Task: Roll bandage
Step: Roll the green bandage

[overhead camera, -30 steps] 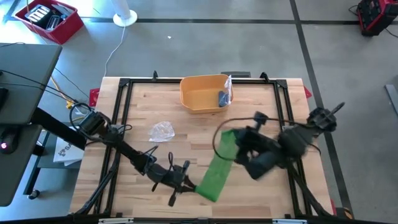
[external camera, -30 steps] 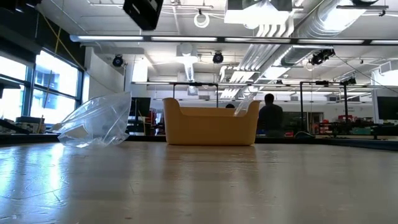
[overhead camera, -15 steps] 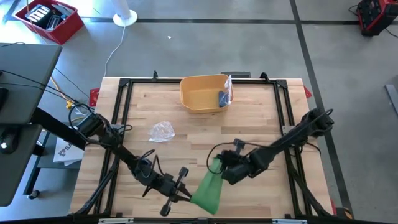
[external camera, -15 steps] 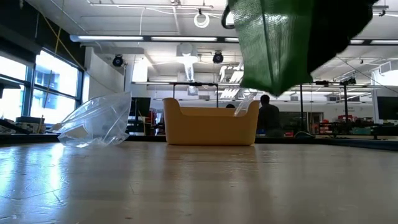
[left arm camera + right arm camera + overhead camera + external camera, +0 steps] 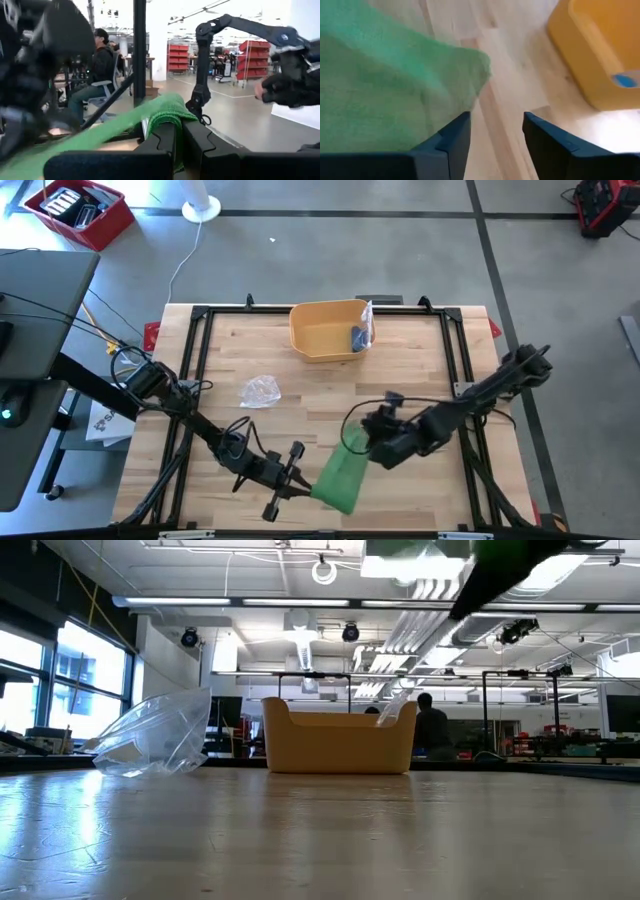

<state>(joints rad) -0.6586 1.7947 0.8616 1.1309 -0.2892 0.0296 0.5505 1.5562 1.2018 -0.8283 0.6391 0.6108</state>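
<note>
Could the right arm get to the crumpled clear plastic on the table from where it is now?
Probably yes. The right gripper stands open beside the green bandage, and bare wood lies between it and the clear plastic. The left gripper sits nearer the front edge, shut on the bandage, off that path.

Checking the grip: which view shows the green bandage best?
The high view: the green bandage lies whole between both arms. The left wrist view shows jaws shut on one end; the right wrist view shows a blurred edge; the low view, a corner.

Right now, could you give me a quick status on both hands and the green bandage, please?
Left hand shut on green bandage, near front edge. Right hand open at its other end, not gripping. Yellow bin and clear wrapper well clear.
</note>
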